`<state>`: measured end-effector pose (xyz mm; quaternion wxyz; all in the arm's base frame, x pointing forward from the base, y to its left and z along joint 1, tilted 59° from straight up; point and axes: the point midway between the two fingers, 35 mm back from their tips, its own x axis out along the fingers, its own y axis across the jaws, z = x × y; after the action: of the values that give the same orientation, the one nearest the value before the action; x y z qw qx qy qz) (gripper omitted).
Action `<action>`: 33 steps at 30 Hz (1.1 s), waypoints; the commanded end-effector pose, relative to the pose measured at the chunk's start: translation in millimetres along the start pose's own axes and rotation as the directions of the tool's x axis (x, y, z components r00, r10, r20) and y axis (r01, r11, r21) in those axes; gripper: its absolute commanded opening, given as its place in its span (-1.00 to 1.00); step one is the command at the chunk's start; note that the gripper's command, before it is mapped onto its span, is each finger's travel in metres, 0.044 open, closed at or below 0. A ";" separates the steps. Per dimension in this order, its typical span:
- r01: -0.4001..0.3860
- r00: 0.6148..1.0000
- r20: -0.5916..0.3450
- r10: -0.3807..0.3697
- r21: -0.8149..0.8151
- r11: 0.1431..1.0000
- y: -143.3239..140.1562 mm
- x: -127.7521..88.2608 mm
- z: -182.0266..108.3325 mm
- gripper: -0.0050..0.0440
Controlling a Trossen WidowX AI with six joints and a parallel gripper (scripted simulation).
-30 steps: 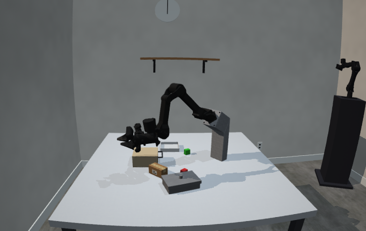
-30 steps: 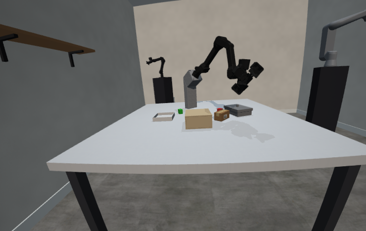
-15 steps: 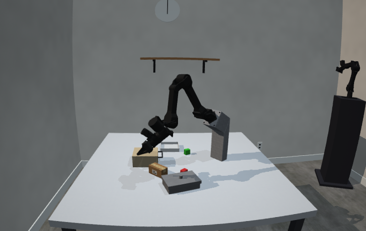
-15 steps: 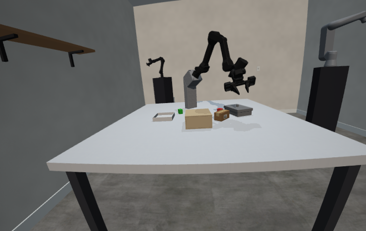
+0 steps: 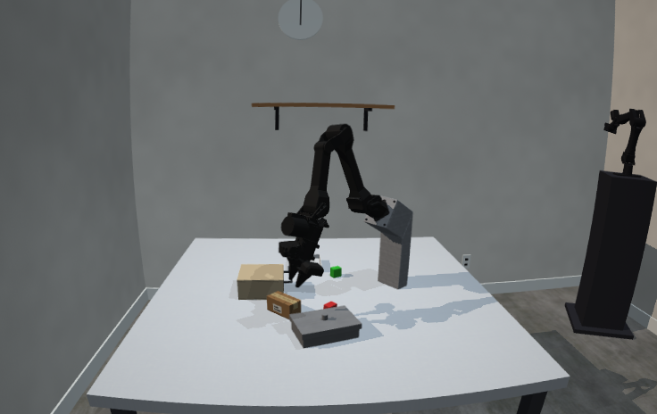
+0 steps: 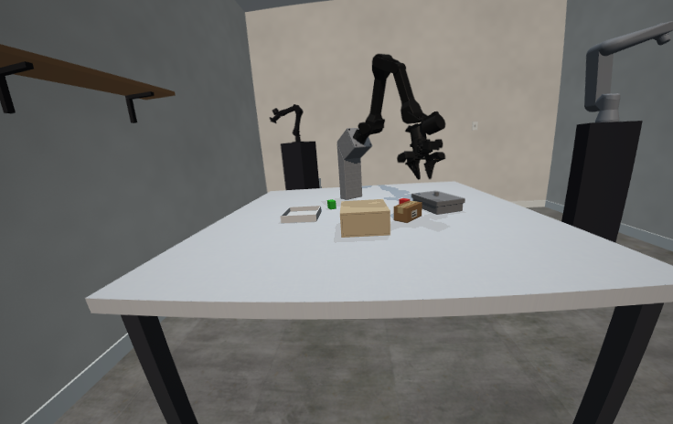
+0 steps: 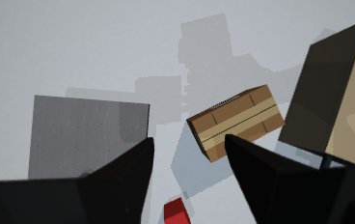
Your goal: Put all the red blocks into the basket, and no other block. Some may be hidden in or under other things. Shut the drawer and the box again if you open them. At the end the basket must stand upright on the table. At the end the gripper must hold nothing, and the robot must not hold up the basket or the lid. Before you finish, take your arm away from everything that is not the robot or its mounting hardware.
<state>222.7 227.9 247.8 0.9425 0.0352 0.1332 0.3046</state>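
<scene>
— Wrist view: pincer (image 7: pixel 188 159) half open, empty, above the surface (image 7: pixel 99 48)?
— Yes. Red block (image 7: pixel 177 212) low between the fingers, beside grey lidded box (image 7: pixel 85 135). Basket (image 6: pixel 301 214) well apart.

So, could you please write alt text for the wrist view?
The open, empty end effector points down over a red block. Beyond lie a grey lidded box, a small brown carton and a larger tan box.

Matt white table (image 5: pixel 423 360); cardboard carton (image 5: pixel 283 303); wooden shelf (image 5: pixel 320 105).
</scene>
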 end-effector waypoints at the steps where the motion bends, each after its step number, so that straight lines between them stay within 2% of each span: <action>1: -0.037 0.995 -0.092 0.029 -0.094 0.995 1.5 -9.3 -29.6 0.19; 3: -0.037 0.995 -0.092 0.029 -0.094 0.995 2.3 -12.5 -42.7 0.19; 8: -0.180 0.943 -0.323 0.081 -0.290 0.940 1.4 -28.7 -90.0 0.19; 11: -0.182 0.942 -0.324 0.082 -0.291 0.939 1.0 -37.5 -115.8 0.19; 15: -0.182 0.942 -0.324 0.082 -0.291 0.939 1.0 -37.5 -115.8 0.19; 29: -0.182 0.942 -0.324 0.082 -0.291 0.939 8.6 50.5 -146.0 0.19; 33: -0.182 0.942 -0.324 0.082 -0.291 0.939 9.3 58.7 -148.8 0.19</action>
<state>216.4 261.8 97.6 0.8813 -0.1548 0.2243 0.3861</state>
